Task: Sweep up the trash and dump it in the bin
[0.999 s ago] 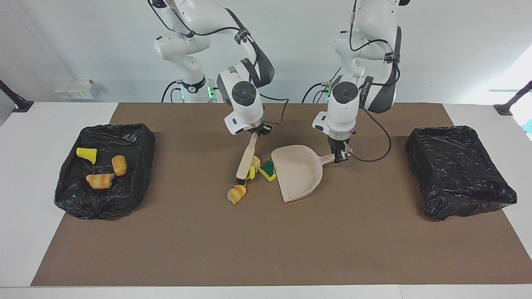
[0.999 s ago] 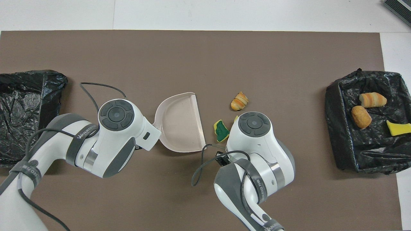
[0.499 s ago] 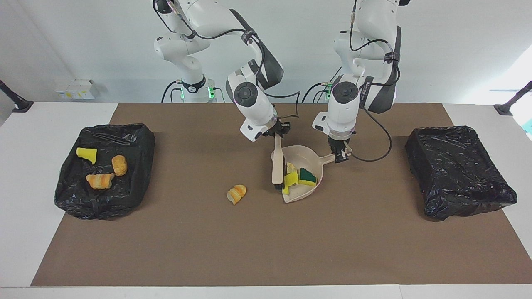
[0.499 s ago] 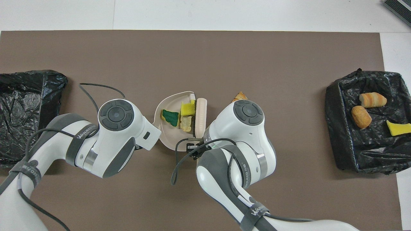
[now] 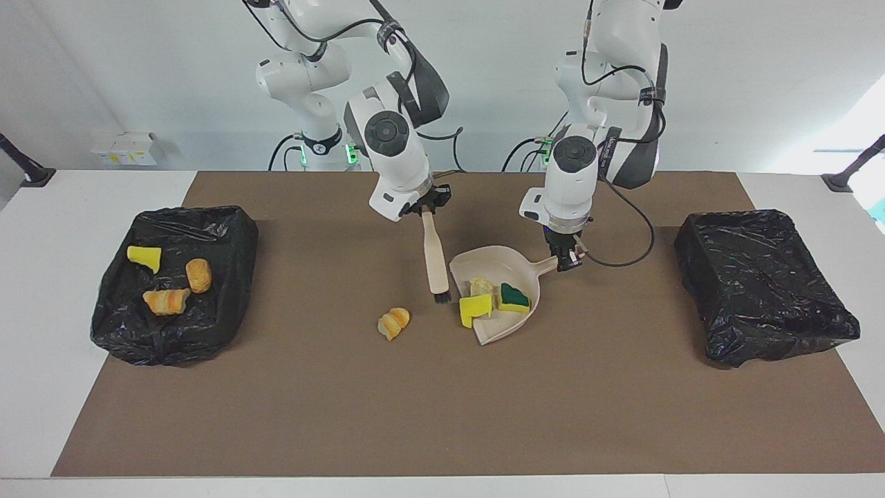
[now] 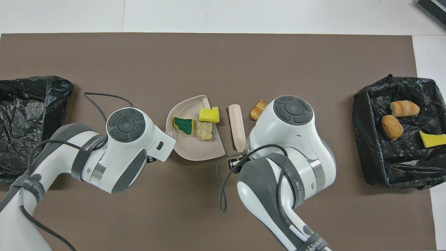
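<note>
Now the brush [image 5: 436,266] has come back out of the dustpan [image 5: 520,325] and hangs just beside its open mouth, bristles down, its handle clamped in the right gripper [image 5: 426,205]. The left gripper [image 5: 565,259] stays closed on the dustpan's handle, holding the pan flat on the brown mat [image 5: 442,415]. 3 scraps now lie in the pan: a green-topped sponge [image 5: 514,297], a yellow sponge [image 5: 476,308] resting at the lip, and a pale chunk [image 5: 482,285] nearer the robots. Half a second ago the brush stood inside the pan's mouth pressing these pieces in; a second ago they lay on the mat between brush and pan, so this sweep looks complete. 1 bread-like scrap [image 5: 394,322] sits untouched on the mat, toward the right arm's end, where it has lain throughout. 3 more scraps, a yellow wedge [image 5: 144,257] and 2 bread pieces [image 5: 198,275], rest in the black-lined bin [image 5: 228,228] at that end; the other bin [image 5: 816,325] shows nothing inside. Likely the loose bread piece needs 1 more sweep before dumping, and the yellow sponge at the lip could slip out when the pan lifts.
</note>
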### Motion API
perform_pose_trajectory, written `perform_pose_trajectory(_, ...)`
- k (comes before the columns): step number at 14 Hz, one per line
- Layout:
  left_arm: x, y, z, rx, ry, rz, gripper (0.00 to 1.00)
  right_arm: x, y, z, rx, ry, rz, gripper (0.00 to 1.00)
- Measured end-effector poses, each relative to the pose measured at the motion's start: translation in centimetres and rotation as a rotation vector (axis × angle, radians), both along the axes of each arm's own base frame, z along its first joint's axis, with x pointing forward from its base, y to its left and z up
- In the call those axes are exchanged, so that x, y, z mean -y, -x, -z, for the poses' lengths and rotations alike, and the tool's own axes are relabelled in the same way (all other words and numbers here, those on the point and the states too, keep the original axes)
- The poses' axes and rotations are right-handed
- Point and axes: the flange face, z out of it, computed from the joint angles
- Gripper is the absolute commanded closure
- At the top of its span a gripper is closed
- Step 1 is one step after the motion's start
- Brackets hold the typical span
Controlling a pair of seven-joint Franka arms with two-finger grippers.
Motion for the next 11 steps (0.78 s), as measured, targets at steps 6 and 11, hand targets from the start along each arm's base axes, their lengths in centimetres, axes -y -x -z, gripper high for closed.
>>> perform_pose_trajectory(6, 0.0, 0.1, 0.0, 0.009, 0.000, -0.063, 1.00, 10.3, -4.6, 2.6, 0.048, 0.192, -0.100, 1.00)
perform_pose_trajectory(11, -0.1, 0.2, 0.0, 0.009, 0.001, -0.079, 1.00, 10.6, -5.6, 6.1, 0.040, 0.208, -0.108, 1.00)
